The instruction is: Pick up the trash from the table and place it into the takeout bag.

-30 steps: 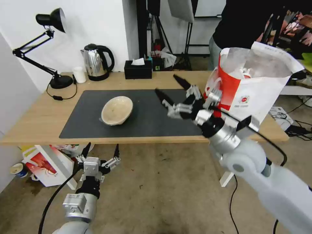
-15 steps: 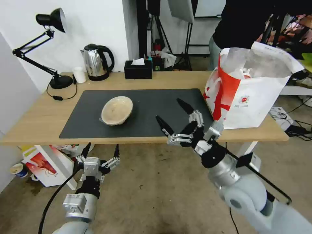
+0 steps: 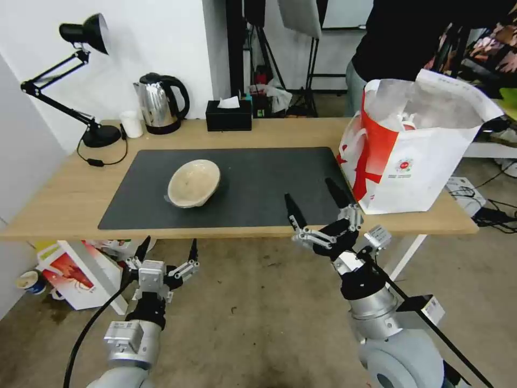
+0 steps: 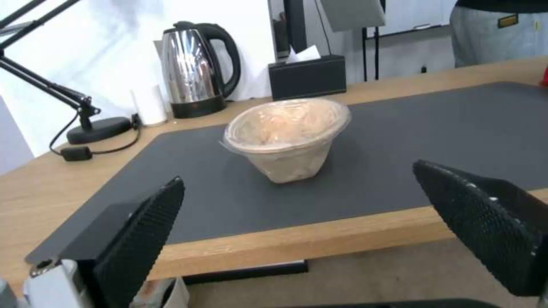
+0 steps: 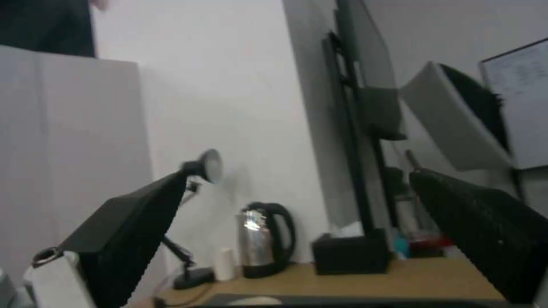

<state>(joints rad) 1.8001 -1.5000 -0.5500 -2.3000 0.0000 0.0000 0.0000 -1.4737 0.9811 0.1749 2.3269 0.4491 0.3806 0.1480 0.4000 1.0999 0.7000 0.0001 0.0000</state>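
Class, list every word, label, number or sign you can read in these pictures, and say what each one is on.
No text can be read anywhere.
Takeout bag: small round red logo, with a line of print under it too small to read.
Red-and-white printed box on the floor under the table: artwork, no legible words.
Small tag by the right pincer: blank or too small to tell.
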